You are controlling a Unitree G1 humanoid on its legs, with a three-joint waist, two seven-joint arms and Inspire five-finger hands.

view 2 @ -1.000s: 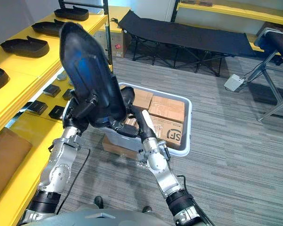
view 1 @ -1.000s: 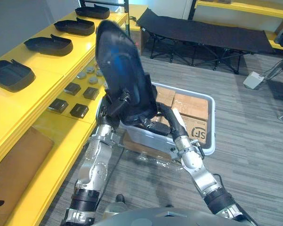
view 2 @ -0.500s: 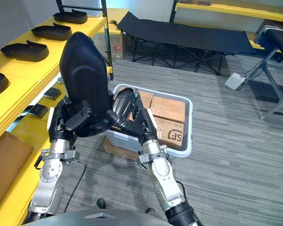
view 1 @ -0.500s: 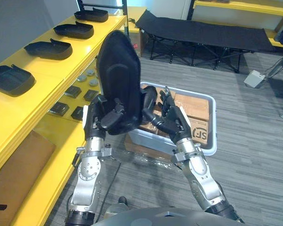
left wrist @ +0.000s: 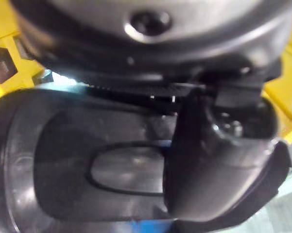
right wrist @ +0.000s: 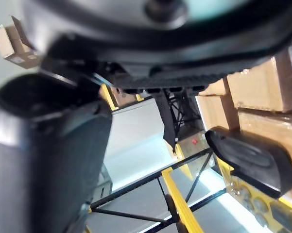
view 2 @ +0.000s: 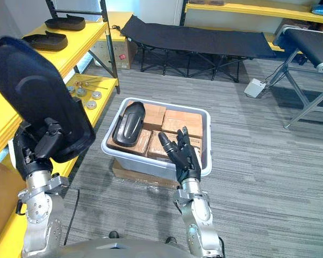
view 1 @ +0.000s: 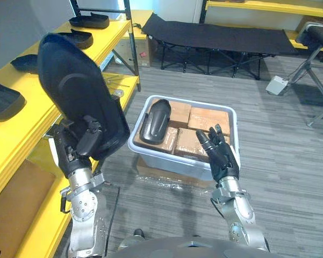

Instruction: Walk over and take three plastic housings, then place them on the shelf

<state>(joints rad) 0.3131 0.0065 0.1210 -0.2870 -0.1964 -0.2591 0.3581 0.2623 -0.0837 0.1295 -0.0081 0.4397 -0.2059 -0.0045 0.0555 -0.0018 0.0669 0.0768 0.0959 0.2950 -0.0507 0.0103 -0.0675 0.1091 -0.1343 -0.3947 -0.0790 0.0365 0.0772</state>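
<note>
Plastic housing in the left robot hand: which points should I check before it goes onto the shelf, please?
1. Left robot hand curled round the housing's lower end: ok.
2. Right robot hand open, apart from it, by the bin: ok.
3. Housing turned flat for placing: not ok, it stands upright.
4. Free place on the shelf: cannot tell, the housing hides it.
5. Second housing ready on the boxes in the bin: ok.
</note>
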